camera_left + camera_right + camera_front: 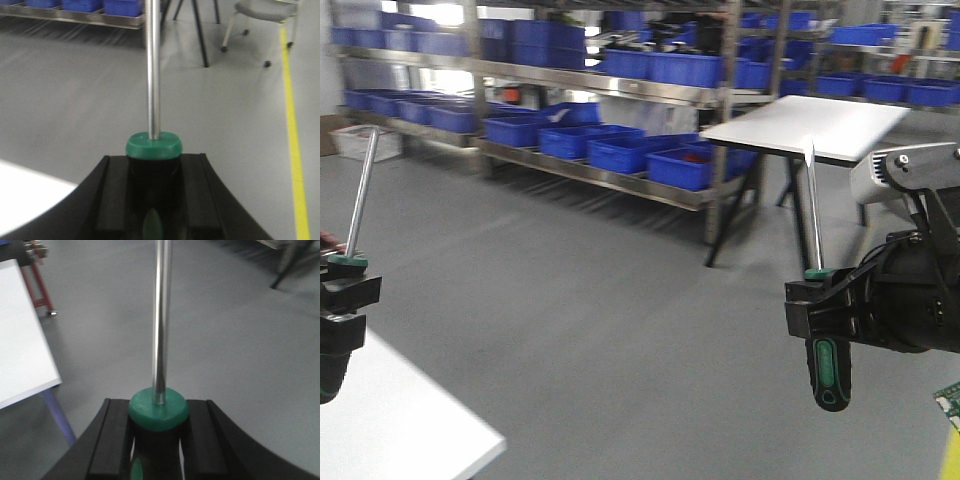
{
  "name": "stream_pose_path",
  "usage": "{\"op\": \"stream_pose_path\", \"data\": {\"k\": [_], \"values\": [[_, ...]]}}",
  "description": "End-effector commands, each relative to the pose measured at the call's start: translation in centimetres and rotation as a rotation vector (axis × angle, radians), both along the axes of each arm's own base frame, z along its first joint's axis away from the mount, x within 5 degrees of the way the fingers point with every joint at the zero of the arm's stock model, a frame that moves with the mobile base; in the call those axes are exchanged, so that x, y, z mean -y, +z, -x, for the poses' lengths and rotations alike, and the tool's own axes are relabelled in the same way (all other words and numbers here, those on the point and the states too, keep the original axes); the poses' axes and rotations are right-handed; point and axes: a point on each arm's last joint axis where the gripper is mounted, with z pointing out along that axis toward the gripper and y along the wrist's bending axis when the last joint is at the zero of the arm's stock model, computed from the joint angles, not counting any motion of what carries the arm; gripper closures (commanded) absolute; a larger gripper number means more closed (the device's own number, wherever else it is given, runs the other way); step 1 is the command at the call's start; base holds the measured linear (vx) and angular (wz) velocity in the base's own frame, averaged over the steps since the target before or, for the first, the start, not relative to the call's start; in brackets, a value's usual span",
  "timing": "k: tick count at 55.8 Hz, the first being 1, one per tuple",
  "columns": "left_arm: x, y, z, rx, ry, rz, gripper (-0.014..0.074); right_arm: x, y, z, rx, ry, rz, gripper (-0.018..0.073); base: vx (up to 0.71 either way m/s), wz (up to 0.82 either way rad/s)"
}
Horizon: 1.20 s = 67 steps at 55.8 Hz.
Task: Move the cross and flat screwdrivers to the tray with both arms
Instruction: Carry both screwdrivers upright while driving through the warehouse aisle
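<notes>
well, left gripper (342,292) clamps one screwdriver (361,190), right gripper (825,310) another screwdriver (830,372) (tips seemingly blurred).

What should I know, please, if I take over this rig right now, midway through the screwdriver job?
Left gripper: shut on the left screwdriver at its handle, held in the air, shaft pointing up.
Right gripper: shut on the right screwdriver at its handle, also in the air, shaft up.
Which one is cross and which is flat cannot be told; the tips are too small to see.
Done: both screwdrivers are picked up, one per arm.
Left: the tray is not in view in any camera. Both tools have yet to be carried to it and released.
</notes>
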Motion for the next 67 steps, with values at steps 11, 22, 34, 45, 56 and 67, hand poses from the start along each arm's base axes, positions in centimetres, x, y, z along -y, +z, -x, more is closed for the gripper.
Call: {"op": "stream_pose_path", "data": {"k": [11, 22, 34, 45, 56, 67], "values": [[-0.11, 2.05, 0.24, 0.117, 0.024, 0.051, 0.0596, 0.23, 2.37, 0.36, 0.132, -0.005, -0.050, 0.0567, 0.15, -0.60], [-0.11, 2.05, 0.24, 0.117, 0.024, 0.051, 0.0596, 0.24, 2.36, 0.37, 0.132, -0.005, -0.049, 0.0567, 0.21, -0.57], [-0.11, 2.05, 0.24, 0.117, 0.024, 0.051, 0.0596, 0.24, 2.36, 0.37, 0.132, -0.005, -0.049, 0.0567, 0.27, -0.53], [-0.11, 2.05, 0.24, 0.117, 0.024, 0.051, 0.0596, 0.24, 2.36, 0.37, 0.131, -0.005, -0.049, 0.0567, 0.33, -0.41], [-0.11, 2.05, 0.24, 0.117, 0.024, 0.051, 0.0596, 0.24, 2.35, 0.37, 0.130, -0.005, -0.049, 0.0567, 0.39, -0.30], [-0.11, 2.05, 0.24, 0.117, 0.024, 0.051, 0.0596, 0.24, 2.35, 0.37, 0.130, -0.005, -0.049, 0.0567, 0.44, -0.15]]}}
